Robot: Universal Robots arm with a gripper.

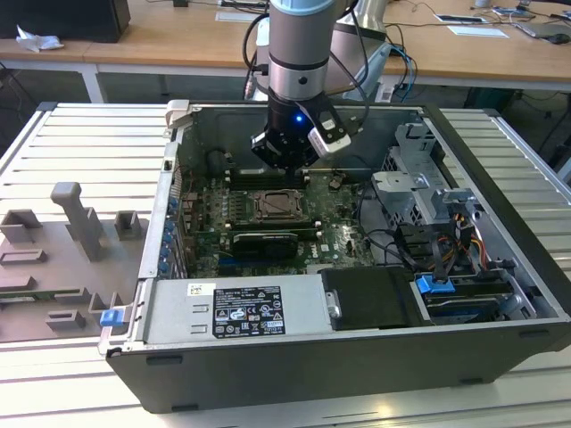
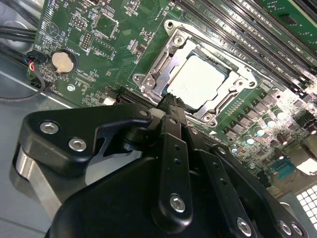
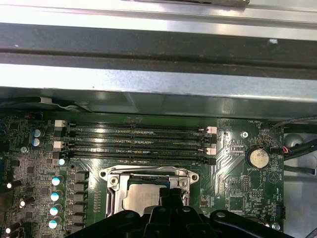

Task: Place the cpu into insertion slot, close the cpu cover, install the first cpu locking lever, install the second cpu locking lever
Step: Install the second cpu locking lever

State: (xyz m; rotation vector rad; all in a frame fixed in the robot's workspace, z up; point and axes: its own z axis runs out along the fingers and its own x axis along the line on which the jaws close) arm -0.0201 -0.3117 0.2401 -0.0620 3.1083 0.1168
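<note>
The cpu (image 2: 198,82) lies flat in the insertion slot (image 1: 275,207) on the green board, its pale metal top showing through the window of the cpu cover (image 2: 157,69). The silvery cover lies down flat around the chip, seen too in the first wrist view as the cpu cover (image 3: 148,174) over the cpu (image 3: 141,199). My gripper (image 2: 171,101) is shut, its black fingers pressed together with nothing visible between them. Its tips sit at one edge of the cover; I cannot tell whether they touch. I cannot tell the locking levers apart from the socket's metalwork.
Long black memory slots (image 3: 136,141) run beside the socket, and a coin battery (image 3: 257,157) sits near the board's edge. The case wall (image 3: 158,84) rises close behind. A drive cage (image 1: 419,192) with cables stands at the exterior view's right, a grey fixture tray (image 1: 62,259) outside at its left.
</note>
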